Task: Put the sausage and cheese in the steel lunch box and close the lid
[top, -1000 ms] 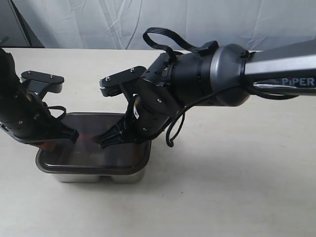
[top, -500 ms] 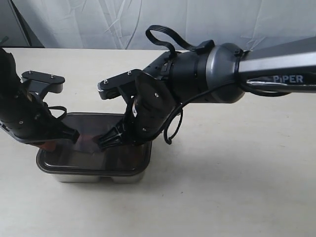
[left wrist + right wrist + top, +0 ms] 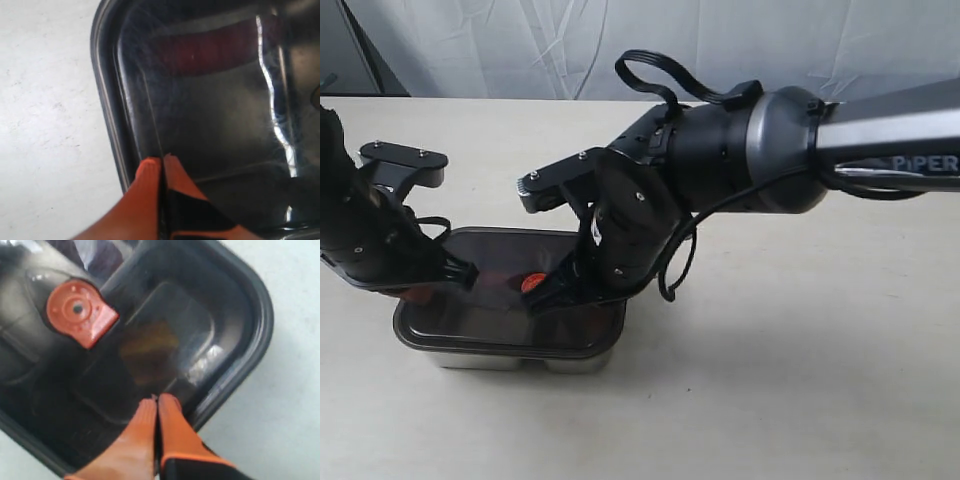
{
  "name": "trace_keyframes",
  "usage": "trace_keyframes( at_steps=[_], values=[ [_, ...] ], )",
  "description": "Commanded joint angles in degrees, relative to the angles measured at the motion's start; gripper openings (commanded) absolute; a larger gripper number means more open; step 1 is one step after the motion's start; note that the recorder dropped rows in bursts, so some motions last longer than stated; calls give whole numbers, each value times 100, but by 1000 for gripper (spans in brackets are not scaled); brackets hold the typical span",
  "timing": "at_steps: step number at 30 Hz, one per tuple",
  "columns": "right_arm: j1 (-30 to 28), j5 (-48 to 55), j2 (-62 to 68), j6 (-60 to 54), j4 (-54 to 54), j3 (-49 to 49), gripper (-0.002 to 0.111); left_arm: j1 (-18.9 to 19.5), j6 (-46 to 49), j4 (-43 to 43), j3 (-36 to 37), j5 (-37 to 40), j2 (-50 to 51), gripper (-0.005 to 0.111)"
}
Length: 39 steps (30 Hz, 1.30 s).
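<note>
Sits on the worktop [image 3: 770, 380] with the lid [image 3: 490, 320] over the steel lunch box [image 3: 510, 352], sausage [image 3: 210, 50] and cheese [image 3: 150, 347] dim beneath, left claw [image 3: 161, 162] and right claw [image 3: 157, 402] pinched together at opposite lid edges, wide worktop around.

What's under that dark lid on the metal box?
Through the tinted lid, a dark-red sausage and a yellowish cheese piece show dimly; anything else inside is too murky to tell.
</note>
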Motion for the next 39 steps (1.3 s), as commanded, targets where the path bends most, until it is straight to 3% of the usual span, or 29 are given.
trace_keyframes(
  at_steps=[1, 13, 16, 21, 24, 35, 39],
  values=[
    [16, 207, -769, 13, -348, 50, -1, 4, 3, 161, 63, -313, -705, 0],
    [28, 597, -2520, -88, -420, 114, -1, 4, -7, 50, 337, -426, -3821, 0],
    [28, 89, -3364, -280, -126, 831, -1, 4, -7, -198, 843, -376, -5486, 0],
    [28, -902, -4519, -280, 118, 2546, -1, 4, -68, -253, 1238, 250, -7013, 0],
    [28, -665, -4727, -280, 128, 2943, -1, 4, -68, -389, 1255, 649, -7276, 0],
    [14, -615, -4773, -280, 98, 2965, -1, 4, -56, -284, 1255, 678, -7321, 0],
    [-83, -738, -5207, -479, -801, 2965, -1, 4, -56, -271, 1255, 678, -7321, 0]
  ],
)
